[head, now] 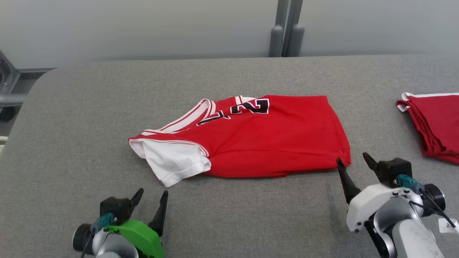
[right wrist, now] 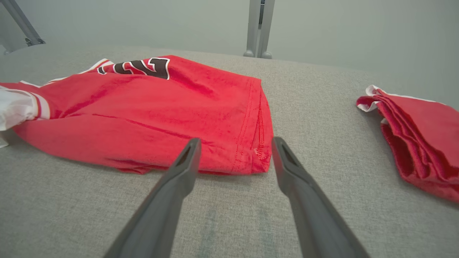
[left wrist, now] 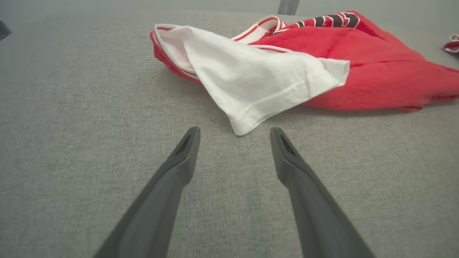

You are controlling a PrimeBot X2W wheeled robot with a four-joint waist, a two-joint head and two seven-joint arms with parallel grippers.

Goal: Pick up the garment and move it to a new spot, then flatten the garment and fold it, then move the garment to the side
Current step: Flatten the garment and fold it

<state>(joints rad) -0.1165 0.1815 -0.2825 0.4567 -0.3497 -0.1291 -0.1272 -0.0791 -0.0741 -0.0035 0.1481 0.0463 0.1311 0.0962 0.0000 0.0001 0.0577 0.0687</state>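
The garment (head: 258, 139) is a red jersey with black lettering and a white sleeve, lying folded in half lengthwise in the middle of the grey table (head: 89, 118). My left gripper (head: 152, 193) stands open just short of the white sleeve's tip (left wrist: 247, 86), nothing between its fingers (left wrist: 186, 154). The right gripper (head: 353, 159) is open at the garment's near right hem corner (right wrist: 260, 157), which lies between the fingertips in the right wrist view. I cannot tell whether the fingers (right wrist: 186, 161) touch the cloth.
A stack of folded red garments (head: 435, 125) lies at the table's right edge, also seen as a red pile (right wrist: 419, 139). A grey post (head: 287, 28) stands behind the table. The table's left edge curves away near a metal frame (head: 9, 86).
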